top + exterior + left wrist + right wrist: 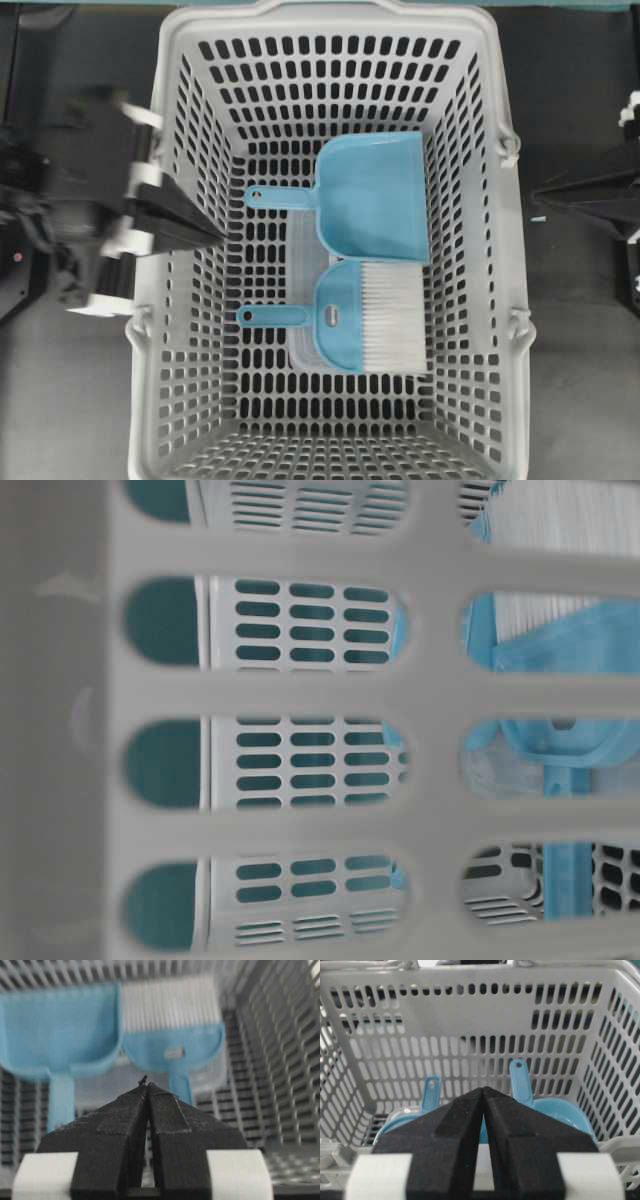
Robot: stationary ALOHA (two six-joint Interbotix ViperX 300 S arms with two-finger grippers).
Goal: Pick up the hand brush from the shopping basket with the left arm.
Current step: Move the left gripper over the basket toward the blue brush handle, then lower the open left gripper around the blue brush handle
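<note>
1. The hand brush (pixel 350 322) lies flat on a clear plastic container in the shopping basket (pixel 480 80), lower centre of the overhead view, just below the dustpan (pixel 372 197).
2. Its long axis runs left to right: handle end at the left, white bristles at the right.
3. The left gripper (pixel 215 237), jaws pressed shut on nothing, sits at the basket's left wall, up and left of the handle, so it is nearer.
4. The right gripper (pixel 484 1091), also closed and empty, waits outside the right wall.
</note>
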